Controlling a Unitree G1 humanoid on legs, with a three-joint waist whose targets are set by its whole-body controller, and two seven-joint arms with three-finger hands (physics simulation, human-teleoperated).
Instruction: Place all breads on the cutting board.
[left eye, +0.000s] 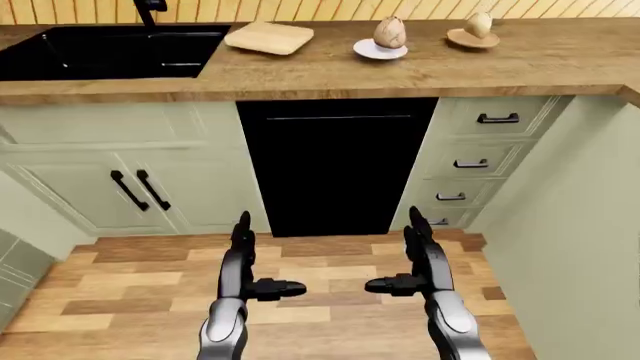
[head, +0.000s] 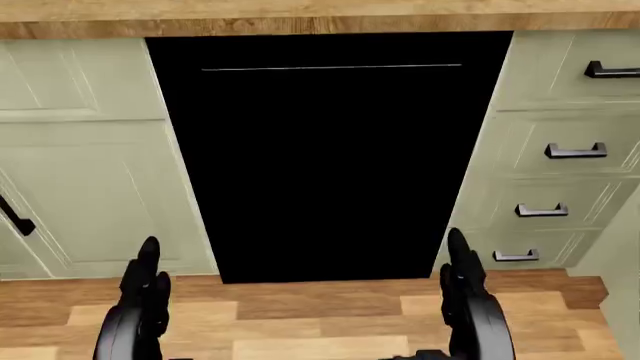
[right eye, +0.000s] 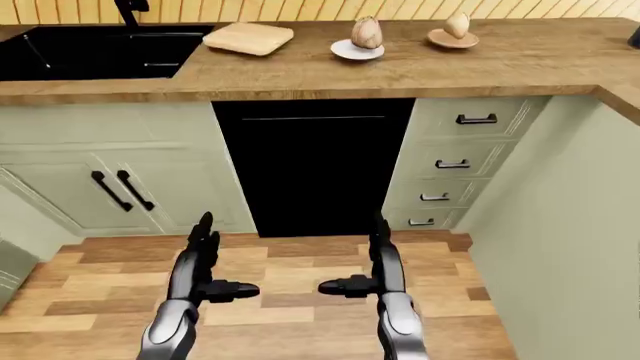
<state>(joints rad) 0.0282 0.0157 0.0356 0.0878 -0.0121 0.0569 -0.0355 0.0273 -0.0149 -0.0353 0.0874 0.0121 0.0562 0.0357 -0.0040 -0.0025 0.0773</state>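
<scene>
A light wooden cutting board (left eye: 268, 37) lies on the wooden counter (left eye: 420, 71), right of the black sink (left eye: 105, 51). A brown bread (left eye: 389, 32) stands on a white plate (left eye: 380, 51). A paler bread (left eye: 479, 24) stands on a wooden plate (left eye: 472, 40) further right. My left hand (left eye: 255, 266) and right hand (left eye: 405, 262) are both open and empty, held low over the floor, far below the counter.
A black dishwasher front (left eye: 335, 161) sits under the counter. Pale green cabinet doors (left eye: 120, 180) are on its left, a drawer stack (left eye: 470, 161) on its right. A green cabinet side (left eye: 590, 240) rises at the right. The floor (left eye: 320, 270) is wood planks.
</scene>
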